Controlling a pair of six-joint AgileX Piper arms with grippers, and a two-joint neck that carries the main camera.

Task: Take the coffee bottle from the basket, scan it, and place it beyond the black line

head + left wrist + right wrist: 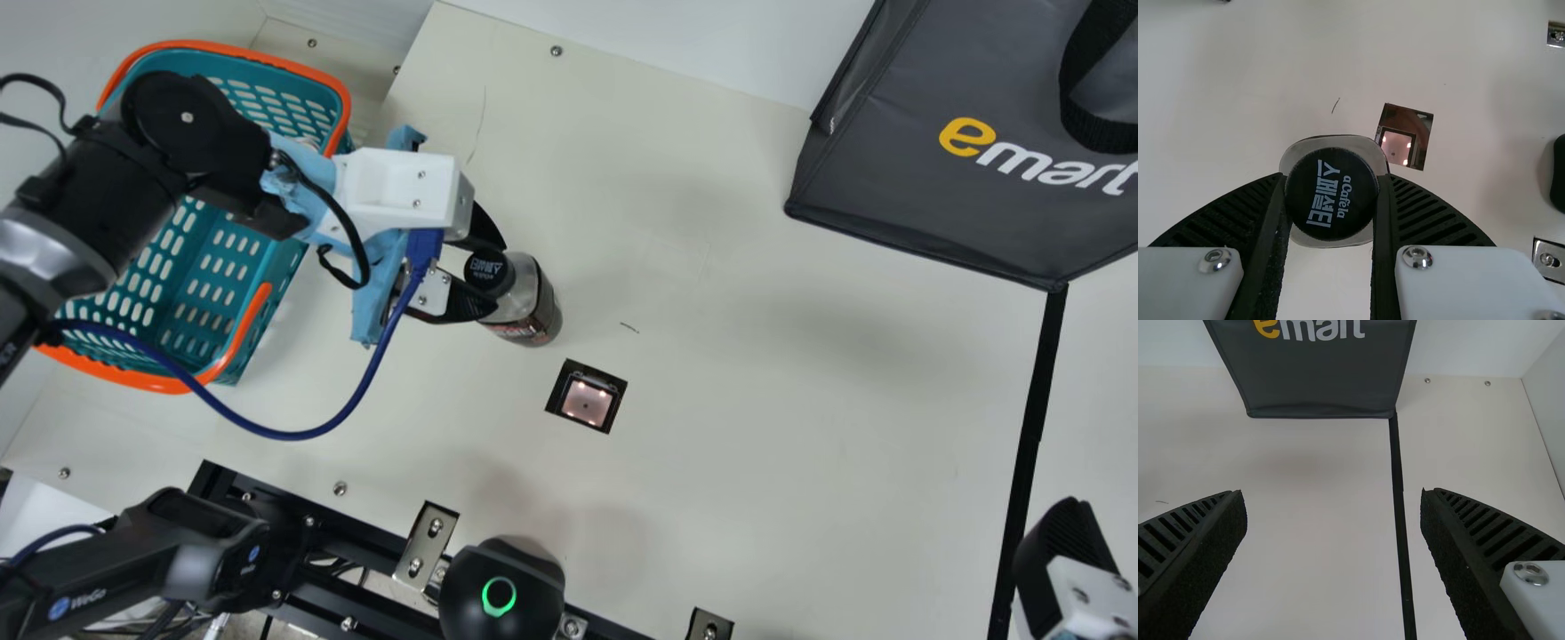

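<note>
The coffee bottle (524,313), clear-shouldered with a black cap (487,270) and a dark label, was between the basket (238,356) and the scanner (587,402). The left arm (107,191) stretched over the basket, its gripper (498,277) closed around the bottle near the cap, while the right gripper (1062,551) held nothing, fingers (1201,550) spread wide near the black line (1034,418).

Mock shop checkout: basket (133,378), scanner (587,402)
</note>
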